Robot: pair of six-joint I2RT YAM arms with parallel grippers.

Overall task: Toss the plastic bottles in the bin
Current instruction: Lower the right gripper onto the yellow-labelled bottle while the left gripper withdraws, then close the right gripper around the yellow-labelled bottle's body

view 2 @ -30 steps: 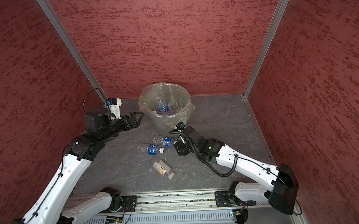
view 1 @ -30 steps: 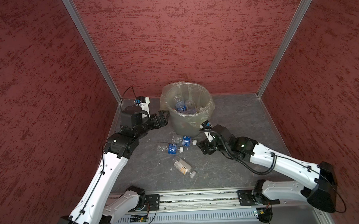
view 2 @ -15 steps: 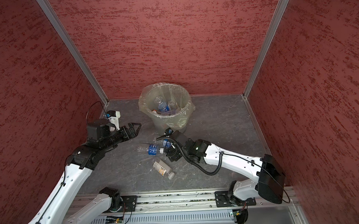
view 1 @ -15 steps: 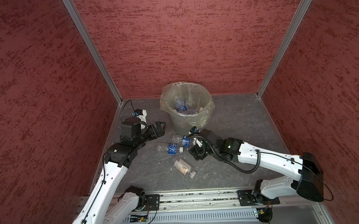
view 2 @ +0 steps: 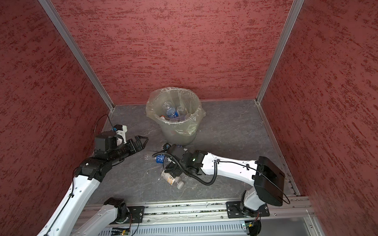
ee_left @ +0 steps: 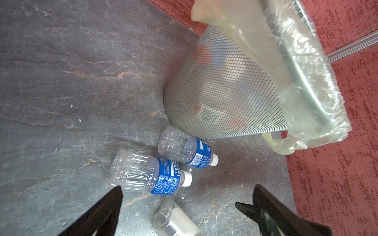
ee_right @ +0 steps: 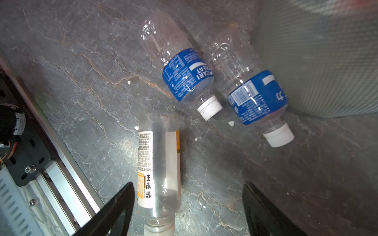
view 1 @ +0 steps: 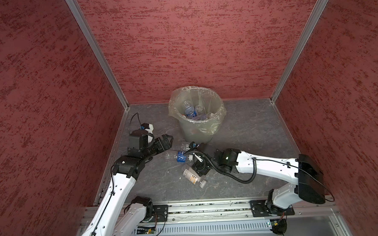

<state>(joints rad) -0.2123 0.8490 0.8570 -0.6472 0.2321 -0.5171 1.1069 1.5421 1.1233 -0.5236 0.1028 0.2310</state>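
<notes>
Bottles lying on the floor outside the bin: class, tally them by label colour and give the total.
Blue-label bottles: 2
White-and-orange-label bottle: 1
Total: 3

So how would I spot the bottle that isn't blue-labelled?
Find the bin near the back wall. On the grey floor before it, two blue-labelled bottles lie side by side by its base; a third lies nearer the metal rail. That white-and-orange-labelled bottle is straight-sided, its pale label unlike their blue ones.
</notes>
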